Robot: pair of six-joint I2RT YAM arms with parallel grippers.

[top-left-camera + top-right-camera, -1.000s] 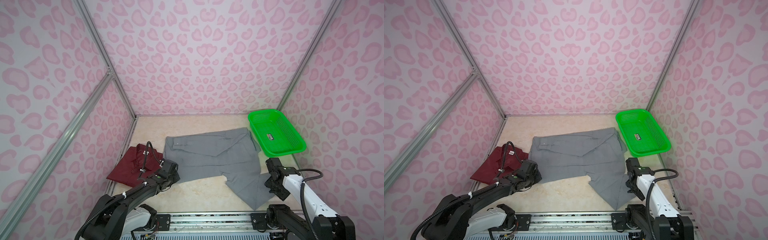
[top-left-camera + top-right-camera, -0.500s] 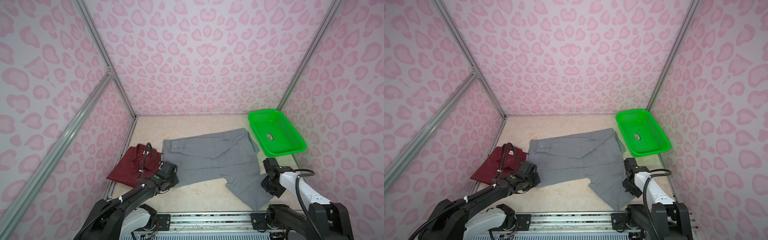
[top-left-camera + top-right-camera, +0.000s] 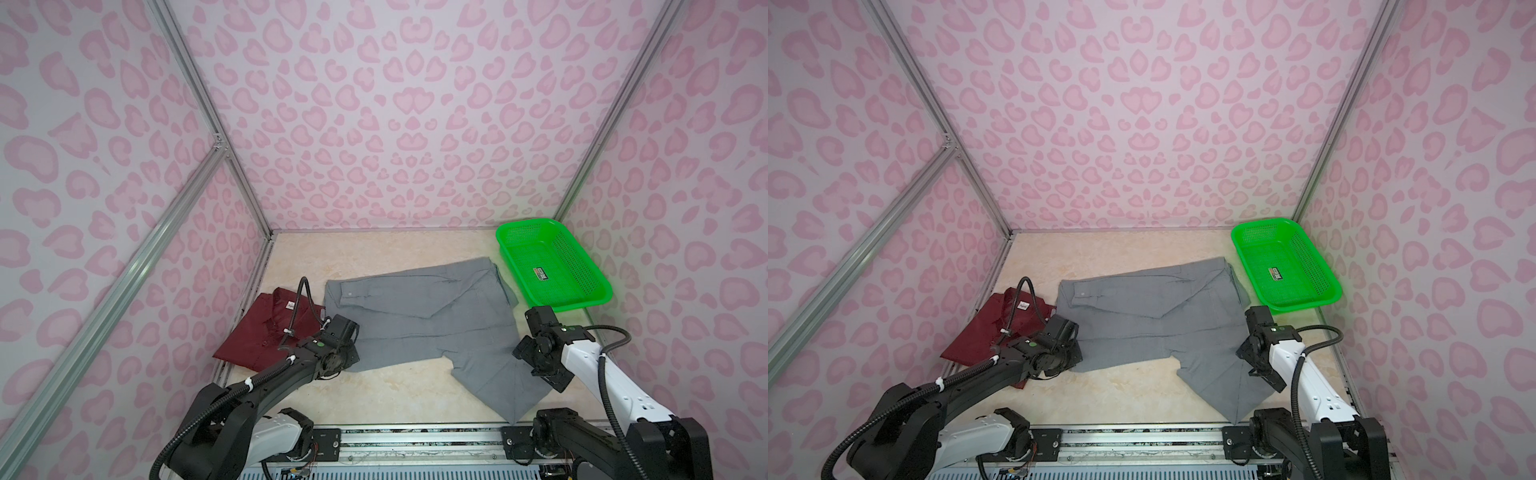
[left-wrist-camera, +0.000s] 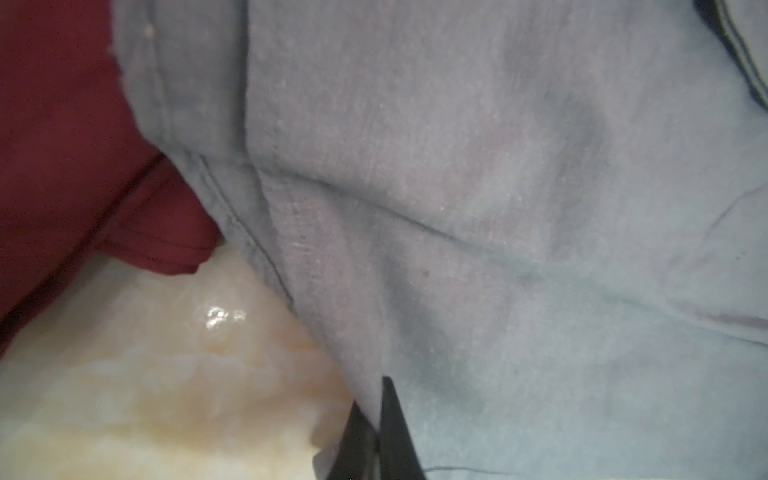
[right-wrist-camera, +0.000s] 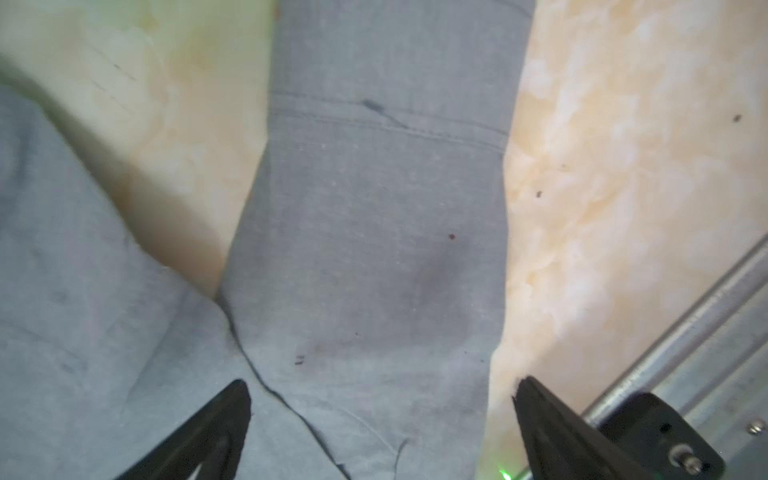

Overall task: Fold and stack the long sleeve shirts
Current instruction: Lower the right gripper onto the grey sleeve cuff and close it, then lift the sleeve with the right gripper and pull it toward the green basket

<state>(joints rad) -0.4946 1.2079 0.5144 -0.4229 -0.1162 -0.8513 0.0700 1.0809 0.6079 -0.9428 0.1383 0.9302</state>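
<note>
Grey shirt [image 3: 415,324] was laid mid counter [image 3: 374,257], long axis 9-to-3; its loose sleeve [image 3: 511,382] was found at 5 o'clock under the spread right end effector [image 5: 382,388], while the 8 o'clock hem was pinched by the left end effector [image 4: 374,419].

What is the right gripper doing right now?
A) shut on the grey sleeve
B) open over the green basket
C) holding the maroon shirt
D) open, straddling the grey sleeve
D: the right wrist view shows the right gripper with its jaws wide apart and a sleeve of the grey shirt lying flat between them.
</note>
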